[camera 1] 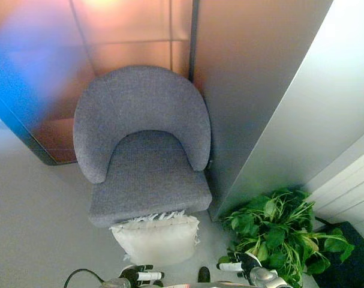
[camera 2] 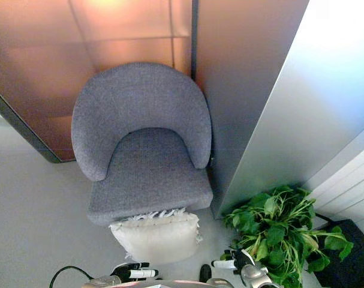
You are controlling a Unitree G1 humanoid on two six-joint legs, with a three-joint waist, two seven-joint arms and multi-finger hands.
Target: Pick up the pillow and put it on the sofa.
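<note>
A white pillow (camera 1: pixel 158 239) with a fringed top edge stands on the floor, leaning against the front of a grey upholstered armchair (camera 1: pixel 143 150) with a curved back. The chair's seat (camera 1: pixel 149 180) holds nothing. My left hand (camera 1: pixel 140 275) shows at the bottom edge, just below the pillow's lower left corner, fingers pointing right and relaxed. My right hand (camera 1: pixel 240 263) shows at the bottom right, below and right of the pillow, fingers pointing left toward it and relaxed. Neither hand touches the pillow.
A leafy green plant (camera 1: pixel 277 234) stands on the floor right of the pillow, close to my right hand. A grey wall panel (camera 1: pixel 259 108) runs along the chair's right side. A brown panelled wall (camera 1: pixel 128 36) is behind the chair. Grey floor (camera 1: pixel 38 222) lies to the left.
</note>
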